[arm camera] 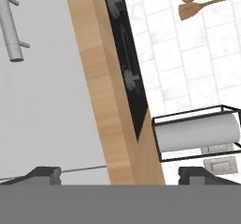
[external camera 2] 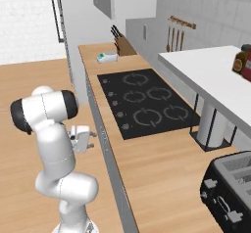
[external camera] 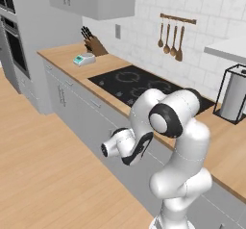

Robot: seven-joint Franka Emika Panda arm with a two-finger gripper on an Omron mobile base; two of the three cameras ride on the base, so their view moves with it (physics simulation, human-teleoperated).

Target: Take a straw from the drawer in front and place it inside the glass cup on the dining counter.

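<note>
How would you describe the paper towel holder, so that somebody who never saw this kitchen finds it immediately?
Start from the wood counter with the black cooktop set in it. Past the cooktop's end farthest from the knife block stands the paper towel holder: a thin black wire frame around an upright white roll. Nothing else there is a wire cage; the nearby toaster is a solid dark box.

Even, bright, diffuse light with no single visible source covers the rendered kitchen. The flat black glass cooktop shows no glare, only a dull sheen. Soft highlights sit on the glossy white arm, and its underside shades to grey. A faint shadow lies under the black wire paper-towel stand to the right of the cooktop. Edges are slightly soft and pixelated in all 3 views, with jagged lines along the light-wood counter beside the cooktop. No lens distortion shows at the borders.
</note>
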